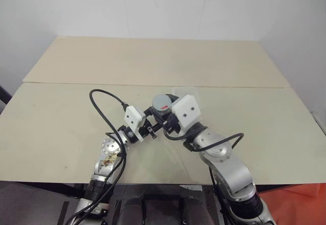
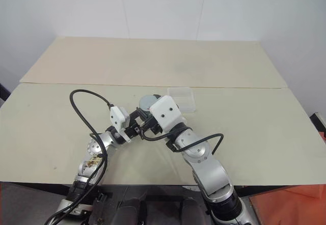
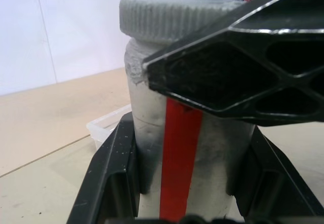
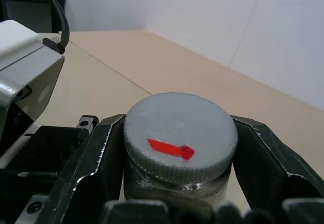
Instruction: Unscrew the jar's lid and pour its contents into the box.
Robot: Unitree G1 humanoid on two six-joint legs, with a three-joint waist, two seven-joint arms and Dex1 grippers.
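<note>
Jar [image 3: 177, 148]: upright, silvery-clear body with a red stripe down its side, held off the bench [image 1: 61, 128] above its middle, toward the near edge. My left gripper [image 3: 179, 183] is clamped on the jar's body, one black finger [image 3: 114, 178] pressed to each side.

Lid [image 4: 180, 135]: round, grey, ribbed rim, red mark on its top, seated on the jar. My right gripper [image 4: 180, 158] has its fingers [image 4: 93, 168] drawn in against the lid's rim from both sides, gripping it.

Box [image 2: 182, 99]: clear plastic, shallow, rounded corners, resting on the bench just beyond the jar, near the seam running across the bench; it stands apart from both grippers.
</note>
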